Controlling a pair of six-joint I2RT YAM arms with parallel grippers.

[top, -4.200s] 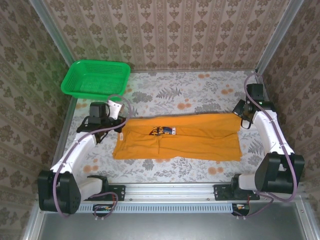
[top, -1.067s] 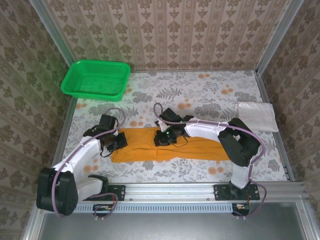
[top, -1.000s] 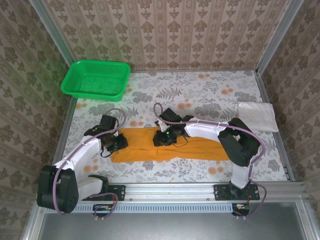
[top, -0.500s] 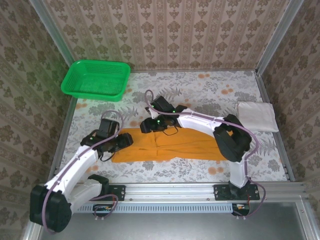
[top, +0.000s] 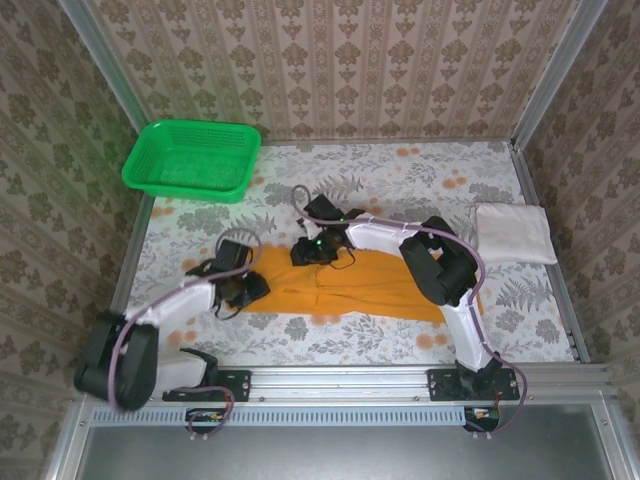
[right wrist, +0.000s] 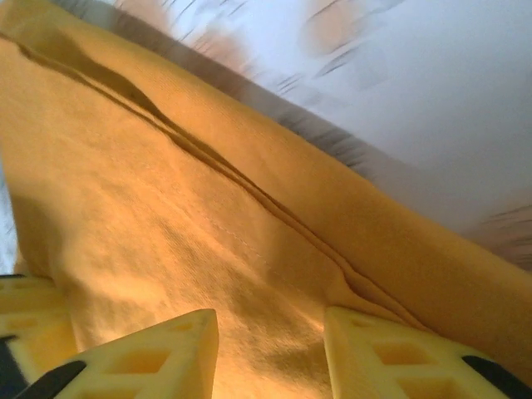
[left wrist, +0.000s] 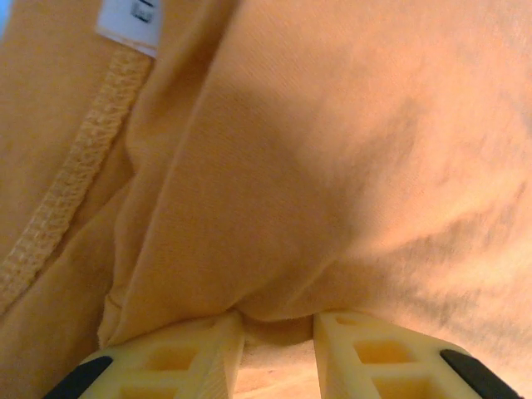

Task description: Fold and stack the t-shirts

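- Your mustard-orange t-shirt (top: 380,285) lies flat in a long strip across the middle of the table (top: 400,180), running left to right, with its plain side up.
- Your left gripper (top: 250,290) sits low at the left end of that strip, on the cloth.
- In the left wrist view, the left gripper (left wrist: 278,320) has its two fingers drawn close, and the mustard-orange t-shirt (left wrist: 332,166) is bunched down into the narrow gap between them; it is part open on the cloth.
- In that same view a white label (left wrist: 125,18) shows at the top left, and a stitched hem (left wrist: 71,199) runs down the left side.
- Your right gripper (top: 303,252) is reached across to the far edge of the shirt, left of the table's middle.
- In the right wrist view, the right gripper (right wrist: 270,316) has its fingers set apart with the mustard-orange t-shirt (right wrist: 166,208) between them and a folded ridge running across beyond them. You cannot tell from this whether the fingers are pinching a layer or only resting on it.
- The white t-shirt (top: 515,232) lies folded at the right edge of the table, well apart from the orange one and from both grippers.
- The green basket (top: 190,160) stands at the far left corner.
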